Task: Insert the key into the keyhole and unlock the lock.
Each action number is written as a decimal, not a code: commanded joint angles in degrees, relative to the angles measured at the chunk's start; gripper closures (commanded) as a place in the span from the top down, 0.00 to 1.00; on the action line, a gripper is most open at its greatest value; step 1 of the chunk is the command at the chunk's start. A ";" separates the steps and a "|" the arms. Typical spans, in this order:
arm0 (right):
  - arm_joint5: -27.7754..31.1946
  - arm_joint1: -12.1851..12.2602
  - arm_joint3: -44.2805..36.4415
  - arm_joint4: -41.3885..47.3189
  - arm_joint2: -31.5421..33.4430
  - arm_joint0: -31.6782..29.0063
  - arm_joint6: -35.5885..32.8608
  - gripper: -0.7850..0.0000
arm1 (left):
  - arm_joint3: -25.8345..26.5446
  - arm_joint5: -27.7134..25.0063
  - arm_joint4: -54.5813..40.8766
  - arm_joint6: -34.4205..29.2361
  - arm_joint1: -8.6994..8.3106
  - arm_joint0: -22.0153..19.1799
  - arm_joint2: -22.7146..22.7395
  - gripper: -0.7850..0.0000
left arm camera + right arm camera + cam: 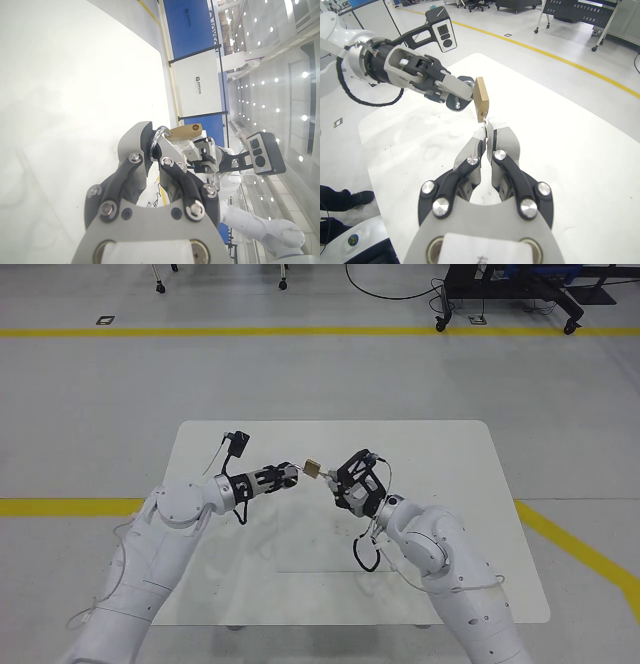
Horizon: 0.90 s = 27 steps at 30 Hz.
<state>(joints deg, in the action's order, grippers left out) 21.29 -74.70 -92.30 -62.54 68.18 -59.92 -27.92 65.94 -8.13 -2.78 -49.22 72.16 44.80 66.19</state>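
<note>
A small brass padlock [313, 468] hangs in the air above the middle of the white table [440, 454], between both arms. My left gripper [156, 143] is shut on its steel shackle [157, 140], and the brass body [186, 132] sticks out past the fingertips. In the right wrist view the lock [481, 97] faces my right gripper [485, 127], which is shut on the small metal key [484, 120]. The key's tip sits in the keyhole at the lock's end. From above, the right gripper [330, 477] is just right of the lock and the left gripper [293, 472] just left of it.
The white table has rounded corners, and its far edge [545, 82] borders open floor with a yellow line [300, 332]. Wheeled racks [585, 15] stand far behind. A person's dark shoe [357, 197] shows on the floor beside the table.
</note>
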 commanded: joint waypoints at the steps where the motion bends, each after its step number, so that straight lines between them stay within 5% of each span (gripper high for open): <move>1: -2.27 0.16 -1.04 -0.05 1.54 -0.72 0.90 1.00 | 0.41 1.26 0.63 -1.18 -0.23 0.55 0.04 0.00; 20: -2.51 0.19 -1.28 -0.20 1.71 -0.90 0.93 1.00 | -3.45 4.70 7.97 -7.49 -0.46 1.58 -5.82 0.00; 21: -2.51 0.19 -1.28 -0.20 1.71 -0.90 0.93 1.00 | -4.24 4.81 8.14 -7.46 -0.29 1.24 -6.46 0.06; 24: -2.51 0.19 -1.28 -0.20 1.71 -0.90 0.93 1.00 | -5.97 5.24 8.35 -7.22 0.22 0.12 -8.08 1.00; 27: -2.51 0.19 -1.28 -0.20 1.71 -0.90 0.93 1.00 | -7.16 5.37 8.34 -7.27 0.54 -0.76 -8.99 1.00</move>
<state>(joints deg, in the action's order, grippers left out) 18.78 -74.51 -93.58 -62.74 69.89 -60.82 -26.99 59.04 -2.74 5.63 -56.53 72.65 44.19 57.34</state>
